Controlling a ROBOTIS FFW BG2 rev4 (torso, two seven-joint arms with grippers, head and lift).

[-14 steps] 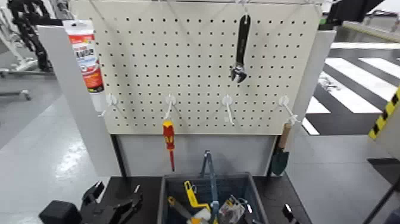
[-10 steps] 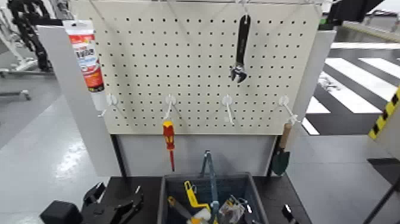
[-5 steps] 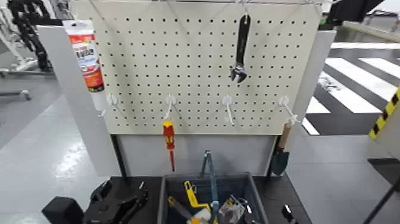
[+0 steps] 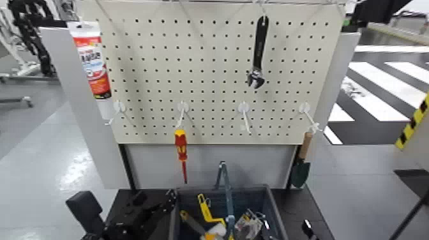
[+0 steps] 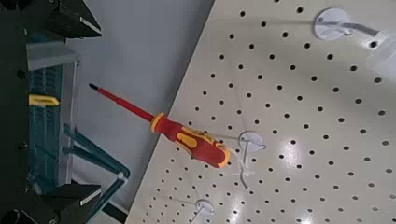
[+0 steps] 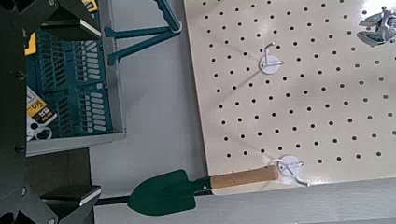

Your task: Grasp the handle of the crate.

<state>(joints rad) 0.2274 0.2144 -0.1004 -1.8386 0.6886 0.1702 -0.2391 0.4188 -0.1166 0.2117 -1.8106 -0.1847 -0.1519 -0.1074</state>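
Observation:
The dark grey-blue crate (image 4: 185,195) stands at the bottom middle of the head view, below the pegboard, with several tools inside. Its slim blue-grey handle (image 4: 223,182) rises upright from its middle. My left gripper (image 4: 153,207) is beside the crate's left wall, apart from the handle. In the left wrist view the left gripper (image 5: 93,110) is open and empty, with the crate (image 5: 49,103) and the handle (image 5: 101,166) ahead. My right gripper (image 6: 84,103) is open and empty at the crate's right; the right wrist view shows the crate (image 6: 73,89) and the handle (image 6: 149,30).
A beige pegboard (image 4: 210,70) stands behind the crate, with a red-and-yellow screwdriver (image 4: 181,150), a black wrench (image 4: 258,54), a tube (image 4: 89,60) and a green trowel (image 4: 301,167) hanging on it. White hooks stick out of the board. Yellow-handled tools (image 4: 205,214) lie in the crate.
My left arm has moved right, from the bottom left corner to the crate's left wall. The crate, the handle and the right arm have not moved.

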